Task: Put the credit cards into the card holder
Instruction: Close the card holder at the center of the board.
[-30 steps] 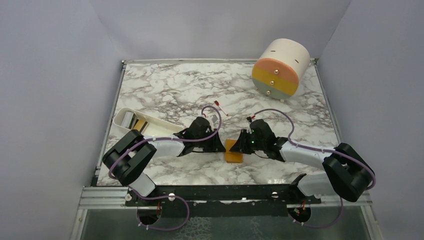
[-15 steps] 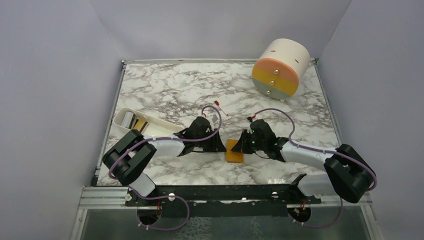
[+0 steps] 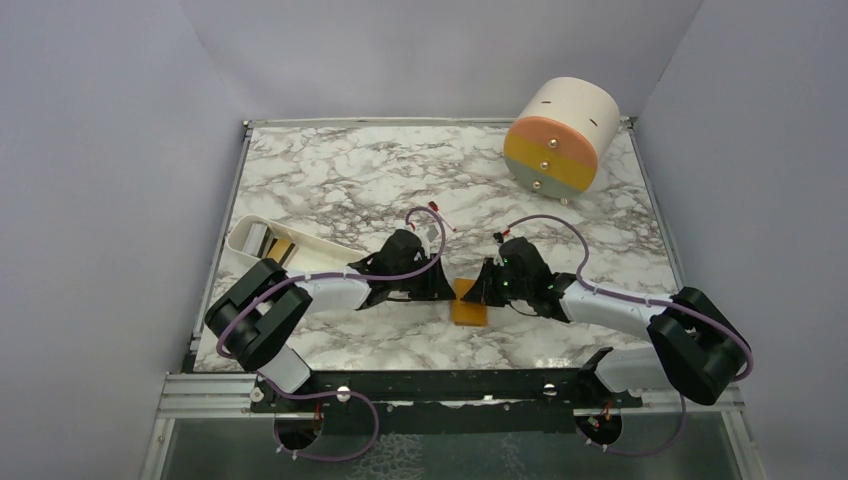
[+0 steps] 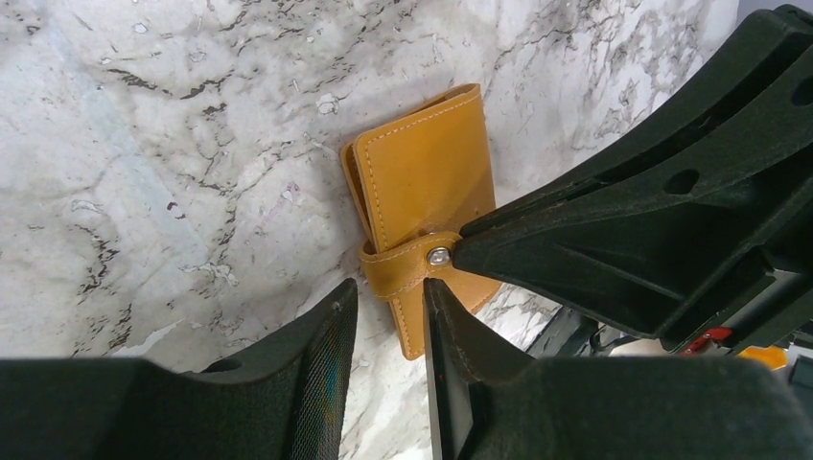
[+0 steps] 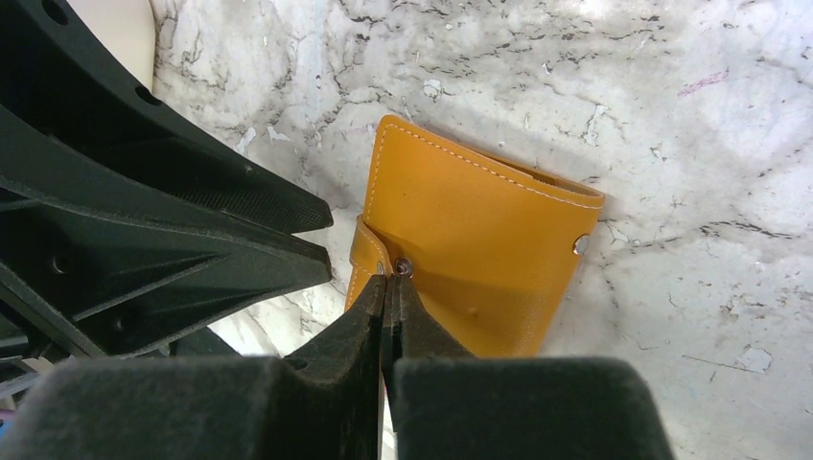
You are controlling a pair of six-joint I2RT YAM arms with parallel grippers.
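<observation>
The card holder (image 3: 468, 304) lies folded shut on the marble between both arms, an orange-tan wallet (image 4: 431, 177) with its strap and snap stud (image 4: 438, 256) across it. My right gripper (image 5: 391, 276) is shut, its tips pressed together at the strap beside the stud (image 5: 403, 266). I cannot tell whether a bit of the strap is pinched. My left gripper (image 4: 391, 287) stands open by a narrow gap over the strap's looped end, touching nothing visibly. The credit cards, one silver-grey (image 3: 258, 240) and one golden (image 3: 282, 250), lie in a white tray at the left.
The white oblong tray (image 3: 320, 262) sits just behind my left arm. A big cream-orange drum (image 3: 558, 135) stands at the back right. A small red-and-white stick (image 3: 440, 215) lies behind the grippers. Walls close in on both sides.
My right gripper's jaws have closed together at the wallet's strap. The left jaws have parted a little and that hand has edged toward the wallet. The wallet has not moved.
</observation>
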